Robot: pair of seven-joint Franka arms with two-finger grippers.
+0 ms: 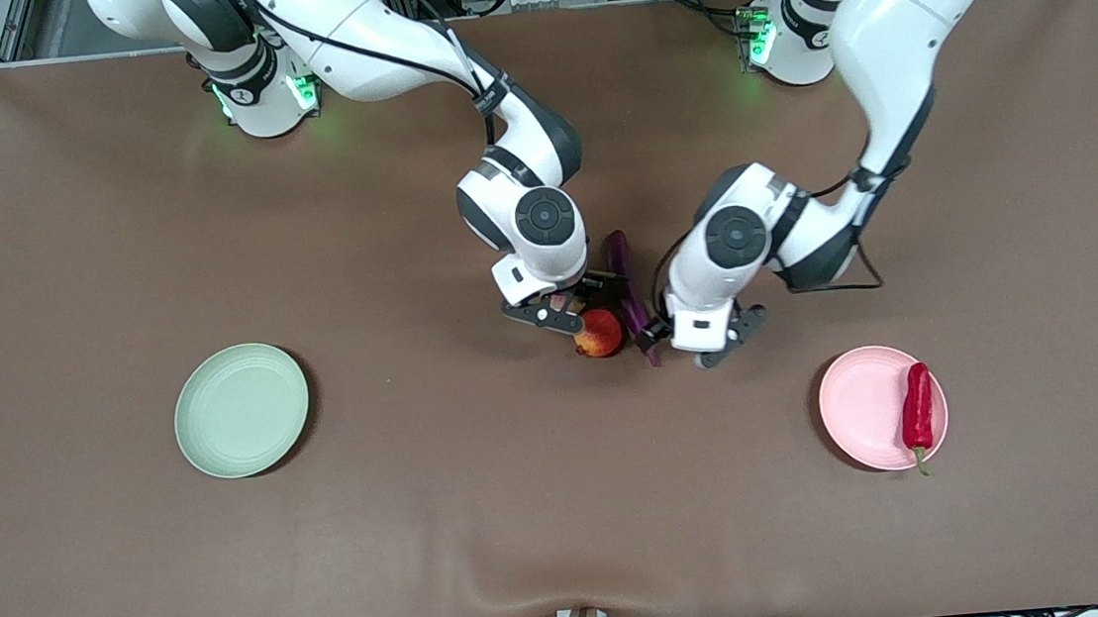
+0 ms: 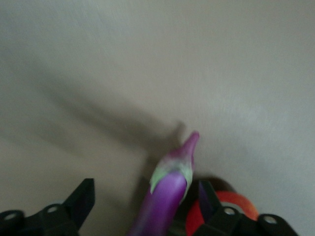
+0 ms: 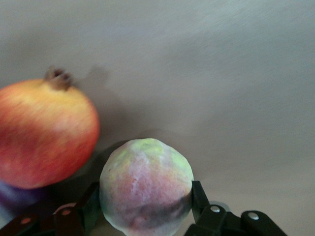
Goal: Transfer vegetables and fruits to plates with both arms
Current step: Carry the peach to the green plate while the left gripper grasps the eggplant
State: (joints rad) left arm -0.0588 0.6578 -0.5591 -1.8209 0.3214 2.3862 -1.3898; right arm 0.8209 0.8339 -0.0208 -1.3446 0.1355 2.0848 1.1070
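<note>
Two end effectors straddle eggplant [image 2: 160, 206] and pinkish fruit [image 3: 146, 187].

No readable text, label, brand, number or sign shows anywhere in these views.

Pinkish fruit [image 3: 146, 189] between fingers [image 3: 198, 199], beside pomegranate [image 3: 43, 132]

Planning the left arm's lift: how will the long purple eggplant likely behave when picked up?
The long slim glossy purple eggplant lies between the left claw's open fingers. Its shiny skin looks slippery, so it may slide. Gripped near the stem end, its length may make it tilt or swing. It looks firm rather than floppy.
</note>
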